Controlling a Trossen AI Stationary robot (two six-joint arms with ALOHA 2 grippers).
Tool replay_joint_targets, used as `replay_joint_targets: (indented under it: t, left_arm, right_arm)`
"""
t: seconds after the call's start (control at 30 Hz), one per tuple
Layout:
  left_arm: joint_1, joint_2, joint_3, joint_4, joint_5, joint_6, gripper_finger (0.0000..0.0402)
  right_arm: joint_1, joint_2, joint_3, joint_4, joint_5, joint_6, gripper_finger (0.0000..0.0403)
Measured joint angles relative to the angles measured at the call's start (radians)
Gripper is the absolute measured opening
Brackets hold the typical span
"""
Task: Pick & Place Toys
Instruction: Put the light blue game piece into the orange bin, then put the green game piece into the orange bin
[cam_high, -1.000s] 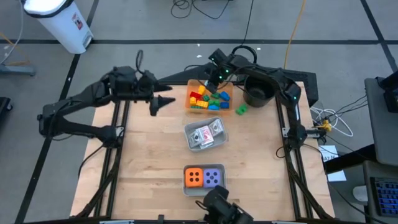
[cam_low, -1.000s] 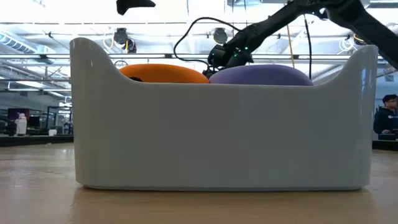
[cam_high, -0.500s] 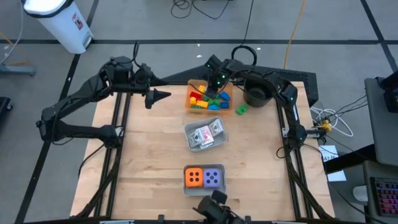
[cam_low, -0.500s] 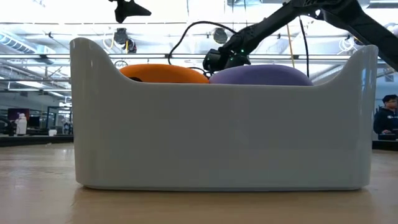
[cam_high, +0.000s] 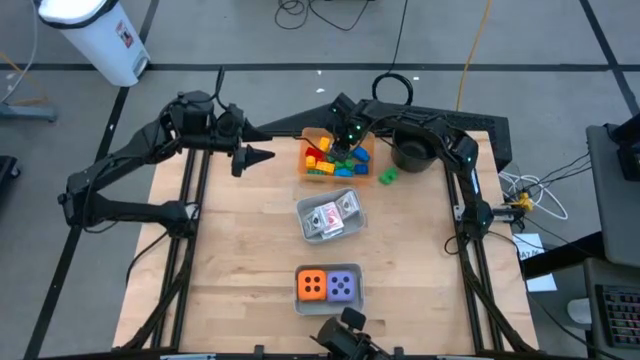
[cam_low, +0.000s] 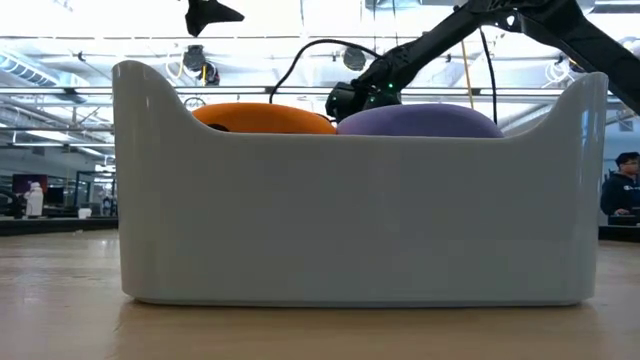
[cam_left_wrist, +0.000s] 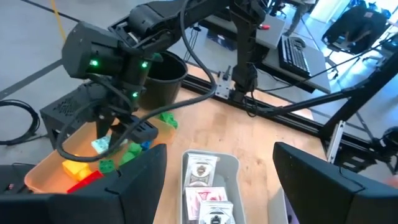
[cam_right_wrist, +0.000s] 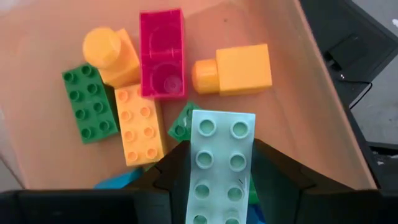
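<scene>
Since a second ago the left arm pulled back toward the table's far-left edge and the right gripper (cam_high: 343, 140) dipped further over the orange tray (cam_high: 366, 156); in the last half second almost nothing shifted. Right gripper is clamped on a pale teal brick (cam_right_wrist: 221, 168), held end-out between its fingers just above the brick pile (cam_high: 330, 158) in that tray: red brick (cam_right_wrist: 161, 53), yellow bricks (cam_right_wrist: 233, 70), green brick (cam_right_wrist: 89, 102) lie loose below it. One green brick (cam_high: 387, 176) sits alone on the table just right of the tray, near the black pot (cam_high: 413, 150). Left gripper (cam_high: 262, 155) hangs above the table left of the orange tray, jaws spread and holding nothing. Clear grey tray (cam_high: 305, 208) mid-table holds the pink and white cards (cam_high: 331, 216). White tray (cam_high: 327, 299) at the near edge holds the orange die (cam_high: 312, 285) on the left and the purple die (cam_high: 343, 286) on the right, side by side; from the low view only their tops clear the tray wall. Person visible far right in the room behind, low view.
</scene>
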Motion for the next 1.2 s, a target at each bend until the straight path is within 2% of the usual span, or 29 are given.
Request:
replay_joint_targets:
  t: [0.13,0.4,0.57,0.8,1.0,1.2]
  left_arm:
    - [-0.017,0.0,0.0,0.0,0.0,-0.009,0.0294]
    - [-0.056,0.0,0.0,0.0,-0.001,-0.024,0.0294]
    - [-0.066,0.0,0.0,0.001,-0.004,-0.024,0.0294]
    - [-0.066,0.0,0.0,0.002,-0.004,-0.023,0.0294]
    - [-0.066,0.0,0.0,0.002,-0.004,-0.019,0.0294]
    - [-0.066,0.0,0.0,0.002,-0.005,0.004,0.0294]
  right_arm:
    - [0.0,0.0,0.0,0.013,0.001,0.008,0.0146]
    - [0.002,-0.003,0.0,0.015,0.002,0.008,0.0206]
    - [0.0,-0.055,0.0,0.029,0.002,0.008,0.0226]
    - [-0.006,-0.202,-0.001,-0.022,-0.005,0.005,0.0228]
    - [-0.005,-0.344,0.0,-0.084,-0.004,-0.101,0.022]
    - [-0.005,-0.439,0.0,-0.125,0.007,0.016,0.0212]
